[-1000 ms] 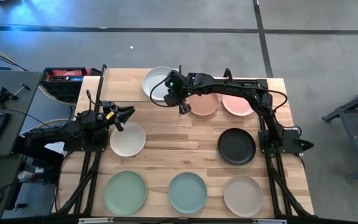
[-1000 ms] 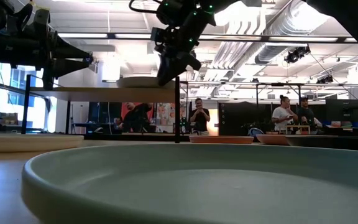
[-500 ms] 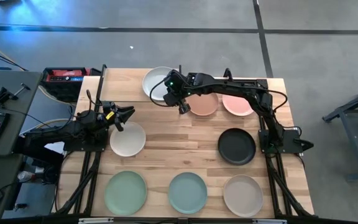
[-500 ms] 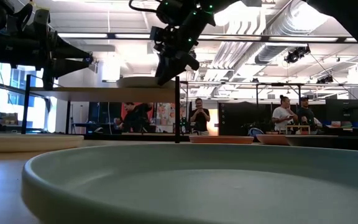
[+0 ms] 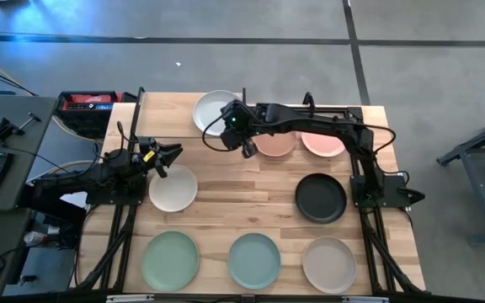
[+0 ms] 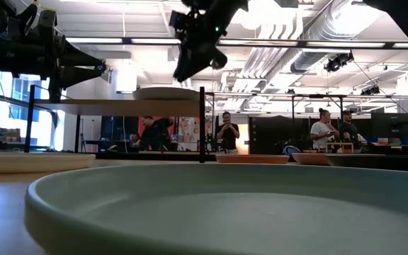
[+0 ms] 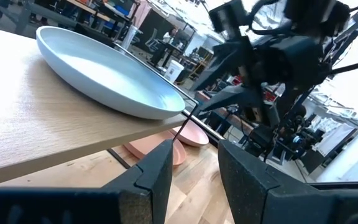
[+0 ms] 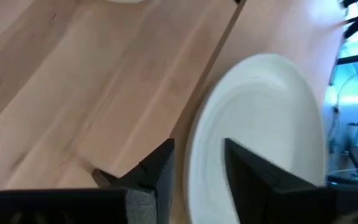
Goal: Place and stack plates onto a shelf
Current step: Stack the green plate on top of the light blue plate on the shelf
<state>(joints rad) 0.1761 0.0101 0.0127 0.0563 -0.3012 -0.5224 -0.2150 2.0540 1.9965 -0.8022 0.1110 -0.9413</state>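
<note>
A white plate (image 5: 214, 110) rests flat on the shelf (image 6: 105, 106) at the table's far left; it also shows in the low view (image 6: 165, 93) and in the left wrist view (image 7: 104, 68). My right gripper (image 6: 183, 69) hangs open a little above the plate's right rim, slanting down toward it, with its fingers (image 8: 160, 162) clear of the plate (image 8: 260, 130). At the table's left, my left gripper (image 5: 168, 156) waits open and level, with nothing between its fingers (image 7: 157, 171).
Several plates lie on the tabletop: off-white (image 5: 173, 188), green (image 5: 170, 259), teal (image 5: 253, 260), beige (image 5: 328, 263), black (image 5: 320, 198), salmon (image 5: 276, 143) and pink (image 5: 322, 140). A black shelf post (image 6: 202, 124) stands just right of the gripper. People stand in the room behind.
My right gripper has risen from the right rim of the white plate and drawn slightly toward the table's near edge. The plate has stayed flat on the shelf.
</note>
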